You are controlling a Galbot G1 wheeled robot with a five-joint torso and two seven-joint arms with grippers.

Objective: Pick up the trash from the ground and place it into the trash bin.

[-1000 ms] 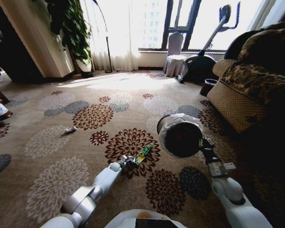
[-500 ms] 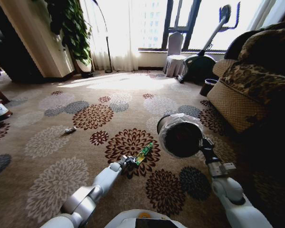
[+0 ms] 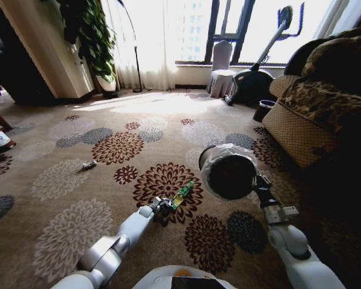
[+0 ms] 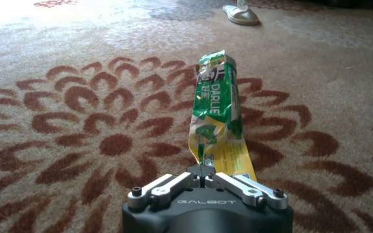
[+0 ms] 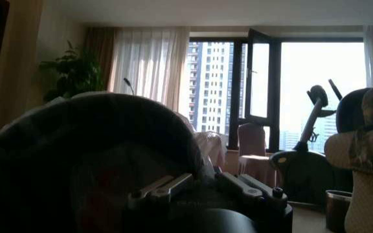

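One green wrapper (image 4: 216, 116) — left end effector (image 4: 204, 178) pinches it.

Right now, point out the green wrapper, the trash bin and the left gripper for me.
green wrapper (image 4: 213, 109): left wrist view, on its printed middle.
trash bin (image 3: 228, 173): head view, on its dark inside below the liner-wrapped rim.
left gripper (image 4: 204, 178): left wrist view, between the fingertips pinching the wrapper's end.

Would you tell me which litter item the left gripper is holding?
The green wrapper, pinched in the left gripper; the small white scrap lies apart on the carpet.
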